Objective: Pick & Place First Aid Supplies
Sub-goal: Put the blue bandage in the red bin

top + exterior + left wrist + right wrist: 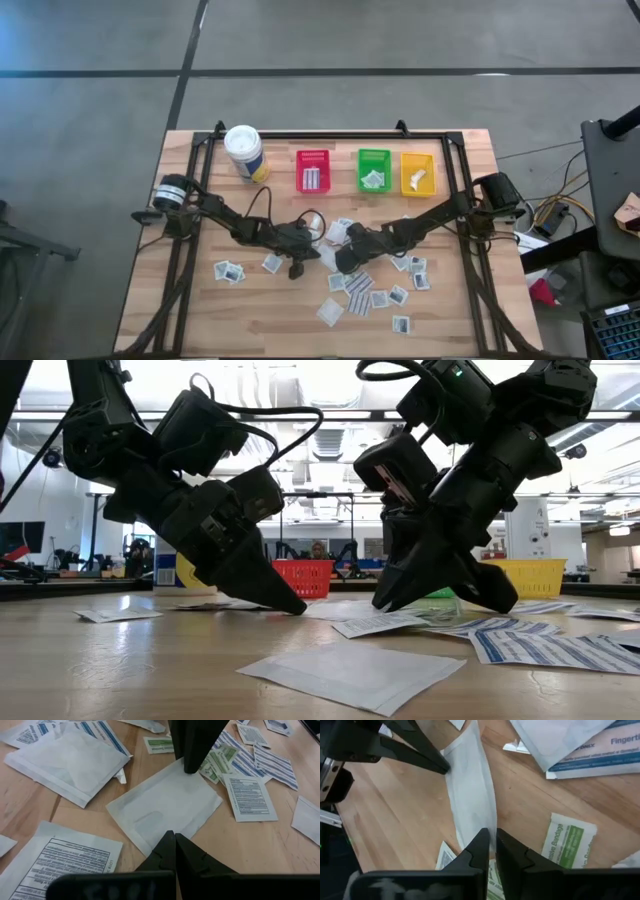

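- Picking step: the right gripper (pixel 491 851) has its jaws pinching one edge of a plain white packet (pixel 470 795) on the surface.
- The left gripper (pixel 175 845), jaws pressed together, pins that packet's opposite edge.
- Next move probably needs a lift toward the bins (pixel 372 170); both arms lean low at mid-surface, tips facing.

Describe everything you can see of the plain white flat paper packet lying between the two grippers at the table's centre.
The plain white flat paper packet is oblong, unprinted on its visible face, with sealed edges and a faint bulge inside. It lies on the wooden table. The shut left gripper presses down at one edge; the right gripper is closed on the opposite edge, which curls up slightly. Printed packets lie beside it.
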Controlling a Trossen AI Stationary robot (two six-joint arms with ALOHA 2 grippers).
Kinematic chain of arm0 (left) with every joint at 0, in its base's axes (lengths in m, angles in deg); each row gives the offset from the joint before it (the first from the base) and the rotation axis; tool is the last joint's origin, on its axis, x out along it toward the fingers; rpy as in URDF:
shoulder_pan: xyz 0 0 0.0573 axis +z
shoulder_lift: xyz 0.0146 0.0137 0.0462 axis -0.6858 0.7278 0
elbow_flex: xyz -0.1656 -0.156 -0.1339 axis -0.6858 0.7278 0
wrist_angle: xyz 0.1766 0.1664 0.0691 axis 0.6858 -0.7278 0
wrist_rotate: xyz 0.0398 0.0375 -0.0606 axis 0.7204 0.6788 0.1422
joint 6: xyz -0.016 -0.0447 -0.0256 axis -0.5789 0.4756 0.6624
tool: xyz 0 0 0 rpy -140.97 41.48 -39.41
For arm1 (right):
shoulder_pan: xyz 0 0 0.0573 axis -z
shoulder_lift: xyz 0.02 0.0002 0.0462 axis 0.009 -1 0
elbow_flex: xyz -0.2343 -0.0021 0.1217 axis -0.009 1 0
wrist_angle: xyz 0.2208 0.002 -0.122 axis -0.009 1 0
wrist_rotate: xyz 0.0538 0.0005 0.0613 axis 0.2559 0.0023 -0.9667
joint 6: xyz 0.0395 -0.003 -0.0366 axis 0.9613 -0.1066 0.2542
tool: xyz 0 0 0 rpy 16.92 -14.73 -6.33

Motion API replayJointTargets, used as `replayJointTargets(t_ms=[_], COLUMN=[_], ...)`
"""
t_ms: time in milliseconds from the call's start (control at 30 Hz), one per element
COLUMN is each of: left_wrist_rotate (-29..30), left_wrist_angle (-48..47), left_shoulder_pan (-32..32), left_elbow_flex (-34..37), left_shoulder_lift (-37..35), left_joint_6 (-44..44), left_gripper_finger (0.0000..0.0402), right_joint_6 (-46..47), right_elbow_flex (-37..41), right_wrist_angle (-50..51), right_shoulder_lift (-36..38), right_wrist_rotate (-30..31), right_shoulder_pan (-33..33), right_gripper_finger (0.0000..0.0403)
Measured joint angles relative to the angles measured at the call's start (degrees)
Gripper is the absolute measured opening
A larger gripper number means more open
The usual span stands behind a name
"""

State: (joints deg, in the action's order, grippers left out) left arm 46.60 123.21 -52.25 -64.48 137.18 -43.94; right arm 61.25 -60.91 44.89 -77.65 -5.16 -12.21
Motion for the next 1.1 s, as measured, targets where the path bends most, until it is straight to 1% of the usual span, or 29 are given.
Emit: replayJointTargets(t_ms=[100, 333, 567, 767, 1100], left_wrist_rotate=[1.04, 1.47, 1.45, 1.47, 1.42], left_wrist_angle=[0.29, 0.66, -0.49, -6.83, -23.94], left_shoulder_pan=[0.0, 0.09, 0.27, 1.26, 1.91], left_elbow_flex=[0.0, 0.01, 0.04, 0.04, 0.49], left_shoulder_lift=[0.0, -0.4, -4.96, -11.16, -26.61], left_joint_6=[-0.01, 0.0, -1.43, -3.28, -6.44], left_gripper_finger=[0.0, 0.0, 0.0, 0.0, 0.0], right_joint_6=[-1.47, -4.67, -7.94, -10.47, -15.67], right_elbow_flex=[0.0, 0.03, 0.02, 0.02, 0.07], right_wrist_angle=[-0.02, 0.04, 0.03, 0.13, 0.59], right_shoulder_lift=[0.0, 0.44, 0.95, 1.93, 5.51], right_wrist_rotate=[0.0, 0.0, -0.02, 0.0, 0.13], right_shoulder_pan=[0.0, 0.01, 0.04, 0.04, 0.0], right_gripper_finger=[0.0012, 0.0008, 0.0008, 0.0008, 0.0008])
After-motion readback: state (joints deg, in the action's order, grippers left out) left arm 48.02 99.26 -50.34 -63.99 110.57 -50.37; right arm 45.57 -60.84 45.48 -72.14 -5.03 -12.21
